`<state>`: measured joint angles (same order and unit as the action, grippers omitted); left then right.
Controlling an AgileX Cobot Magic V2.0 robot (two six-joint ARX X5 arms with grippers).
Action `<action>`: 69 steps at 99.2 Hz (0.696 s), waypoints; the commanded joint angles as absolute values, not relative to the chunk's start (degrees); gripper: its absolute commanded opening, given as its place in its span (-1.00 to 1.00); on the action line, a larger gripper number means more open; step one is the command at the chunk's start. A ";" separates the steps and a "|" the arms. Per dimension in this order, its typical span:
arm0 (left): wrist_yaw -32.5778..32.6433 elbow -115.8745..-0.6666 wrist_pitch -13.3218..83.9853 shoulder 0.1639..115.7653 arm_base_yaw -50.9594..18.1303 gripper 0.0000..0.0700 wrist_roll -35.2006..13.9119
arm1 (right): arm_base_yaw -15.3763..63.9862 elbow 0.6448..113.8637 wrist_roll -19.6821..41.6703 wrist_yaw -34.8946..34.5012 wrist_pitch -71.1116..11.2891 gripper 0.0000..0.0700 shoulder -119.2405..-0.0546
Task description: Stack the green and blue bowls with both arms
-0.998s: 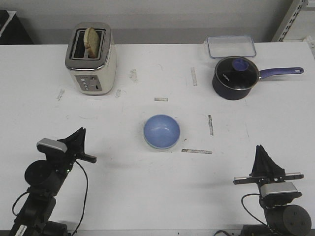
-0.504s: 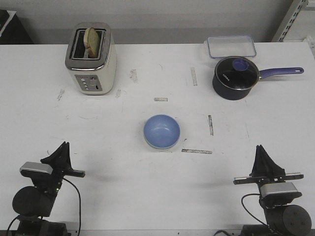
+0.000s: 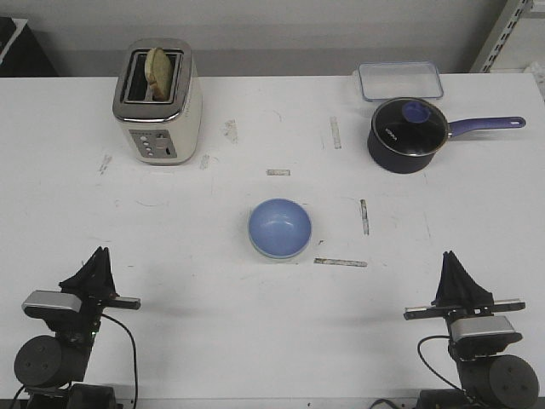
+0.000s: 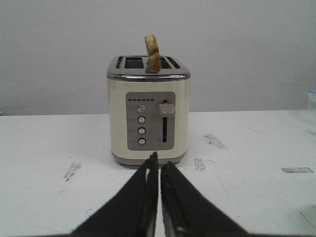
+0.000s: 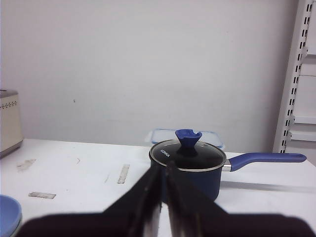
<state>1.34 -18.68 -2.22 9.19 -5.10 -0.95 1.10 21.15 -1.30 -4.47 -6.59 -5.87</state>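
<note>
Stacking looks done: blue bowl [image 3: 279,227] sits nested in the green bowl [image 3: 277,254], whose rim just shows beneath, well ahead of and between both jaws. Left gripper [image 4: 159,170] and right gripper [image 5: 164,174] are closed, empty, near the table [image 3: 255,341] edge; likely nothing remains.

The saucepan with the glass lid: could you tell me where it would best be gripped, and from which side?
Probably by the long handle of the saucepan, which sticks out level toward the table's right. Coming down from above with the right gripper, jaws across the bar, looks best; the lid's knob would likely lift only the lid.
</note>
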 commanded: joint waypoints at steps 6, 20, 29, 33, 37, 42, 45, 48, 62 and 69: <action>1.50 -17.93 -3.27 8.75 -5.15 -0.99 -0.58 | 1.17 21.41 -1.56 -4.47 -6.04 -0.98 -5.65; 1.50 -14.20 -6.59 8.23 -5.15 -0.99 -0.60 | 1.17 21.41 -1.56 -4.47 -6.04 -0.98 -5.65; 1.50 -11.11 -9.13 7.27 -5.13 -1.00 -0.60 | 1.17 21.41 -1.56 -4.47 -6.04 -0.98 -5.65; 1.48 -9.98 -9.45 6.76 -5.13 -1.00 -0.62 | 1.17 21.41 -1.56 -4.47 -6.04 -0.98 -5.65; 1.45 -8.95 -9.61 6.31 -5.10 -1.00 -0.62 | 1.17 21.41 -1.56 -4.47 -6.04 -0.98 -5.65; 1.17 -7.77 -9.58 5.67 -4.97 -1.00 -0.62 | 1.17 21.41 -1.56 -4.47 -6.04 -0.98 -5.65; 0.12 -6.13 -9.48 4.32 -4.49 -0.99 -0.60 | 1.17 21.41 -1.56 -4.47 -6.04 -0.98 -5.65; -0.10 -5.54 -9.48 3.79 -4.29 -1.00 -0.60 | 1.17 21.41 -1.56 -4.47 -6.04 -0.98 -5.65; -0.38 -2.76 -9.37 0.01 -3.84 -0.99 -0.60 | 1.17 21.41 -1.56 -4.47 -6.04 -0.98 -5.65; -0.36 -1.89 -9.58 0.19 -3.77 -1.00 -0.62 | 1.17 21.41 -1.56 -4.47 -6.04 -0.98 -5.65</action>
<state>-0.27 -2.24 -8.64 0.27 -3.97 -0.93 1.10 21.15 -1.30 -4.47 -6.61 -5.87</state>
